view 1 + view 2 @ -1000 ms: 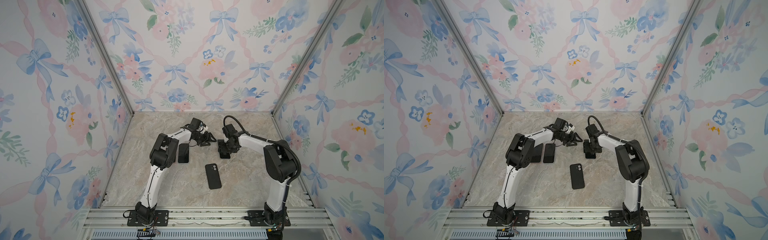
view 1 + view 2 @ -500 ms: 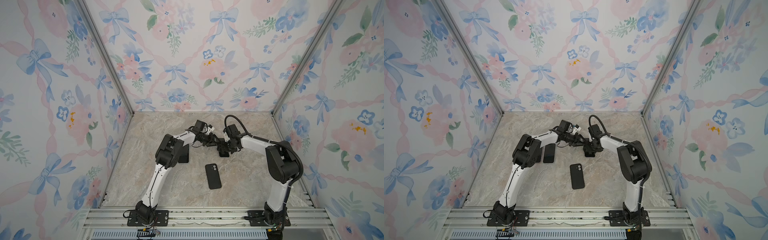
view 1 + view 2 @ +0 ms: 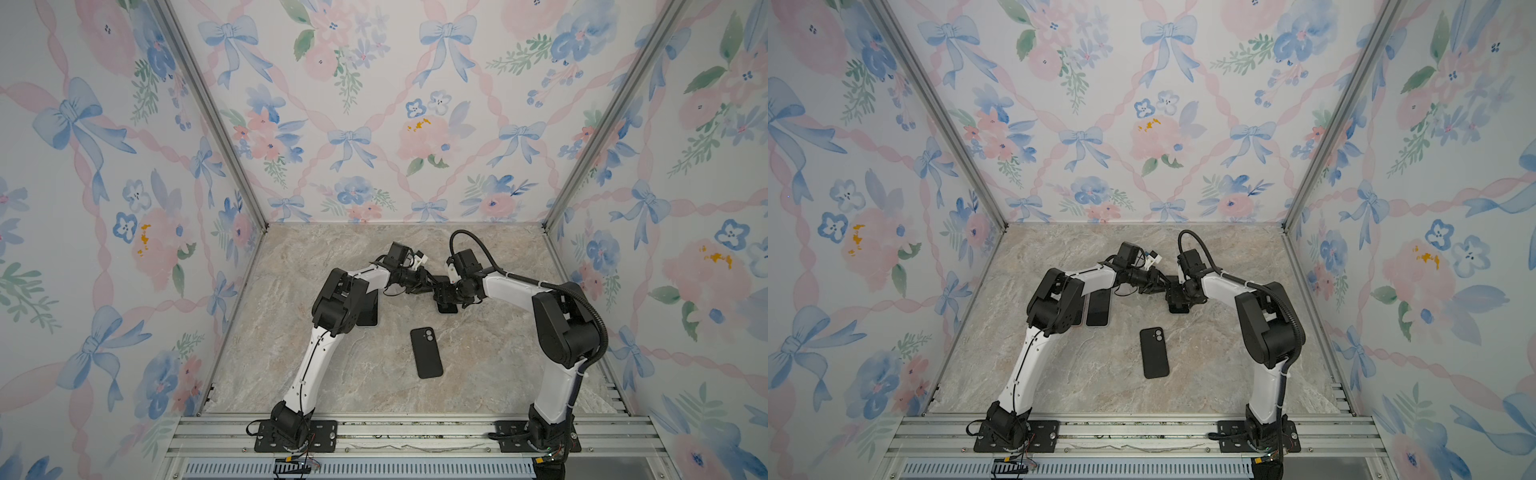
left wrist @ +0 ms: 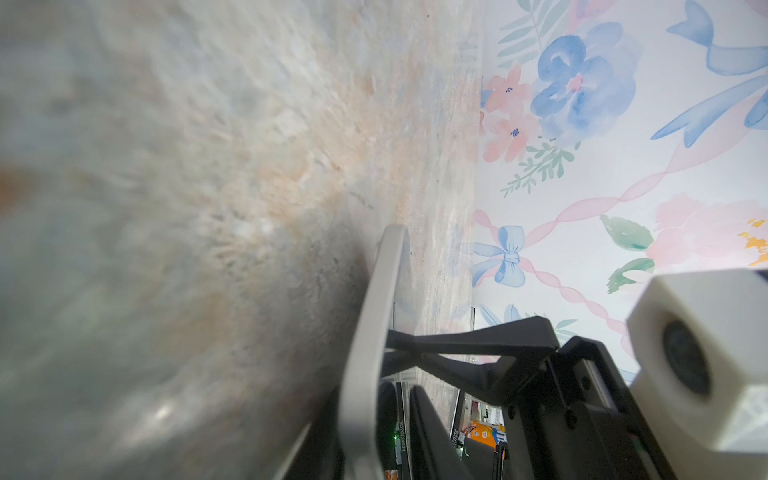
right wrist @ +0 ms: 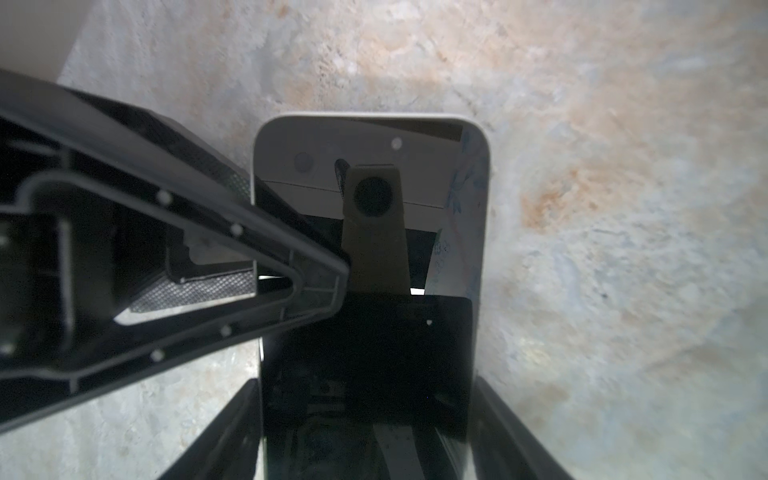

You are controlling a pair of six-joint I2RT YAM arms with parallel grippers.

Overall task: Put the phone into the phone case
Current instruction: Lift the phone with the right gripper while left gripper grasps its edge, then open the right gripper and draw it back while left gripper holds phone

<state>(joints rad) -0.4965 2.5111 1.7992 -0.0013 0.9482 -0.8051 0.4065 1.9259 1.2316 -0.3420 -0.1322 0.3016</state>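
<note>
Floral-papered walls (image 3: 374, 124) with blue bows enclose a beige marble-patterned tabletop (image 3: 498, 374). From the metal rail at 6 o'clock, the white-and-black left arm (image 3: 316, 357) and right arm (image 3: 555, 386) bend inward, and their ends meet just toward 1 o'clock of the table's centre. A black rectangular phone case (image 3: 426, 352), with its camera cluster at its 12 o'clock end, lies flat toward 5 o'clock of centre, well apart from both grippers. A dark flat slab (image 3: 1099, 307) lies toward 9 o'clock of centre, partly under the left arm's elbow. The glossy black-screened phone with a pale silver rim (image 5: 370, 365) sits screen up where the arms meet. Whether it rests on the marble or is raised off it cannot be told. The right gripper (image 5: 363, 382) has the phone by its two long edges, with its fingers (image 5: 513, 432) spread wide and pressed against the rim on either side. The left gripper (image 3: 430, 286) reaches in from 9 o'clock. Its fingers (image 5: 187, 345) stand only a little apart, and one tip lies over the screen. Whether they actually pinch the phone cannot be told.
</note>
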